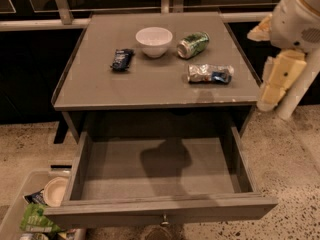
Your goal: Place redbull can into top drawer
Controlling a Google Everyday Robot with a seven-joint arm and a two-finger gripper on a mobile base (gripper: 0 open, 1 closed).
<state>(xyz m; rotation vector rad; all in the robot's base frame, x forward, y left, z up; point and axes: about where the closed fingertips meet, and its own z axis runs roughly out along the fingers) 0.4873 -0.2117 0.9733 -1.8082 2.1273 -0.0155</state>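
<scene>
One high, fairly near frontal view down onto table (150, 86) and open top drawer (160, 210), gripper (274, 90) at right edge.

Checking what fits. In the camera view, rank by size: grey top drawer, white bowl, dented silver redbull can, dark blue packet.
Grey top drawer
White bowl and dented silver redbull can: look alike, unranked
Dark blue packet
The gripper hangs right of the table.

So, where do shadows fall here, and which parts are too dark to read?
Camera view: a dark shadow lies on the floor of the open top drawer, toward its back; the space behind the table is almost black; the redbull can lies evenly lit on the tabletop; the gripper hangs lit beside the table's right edge.
</scene>
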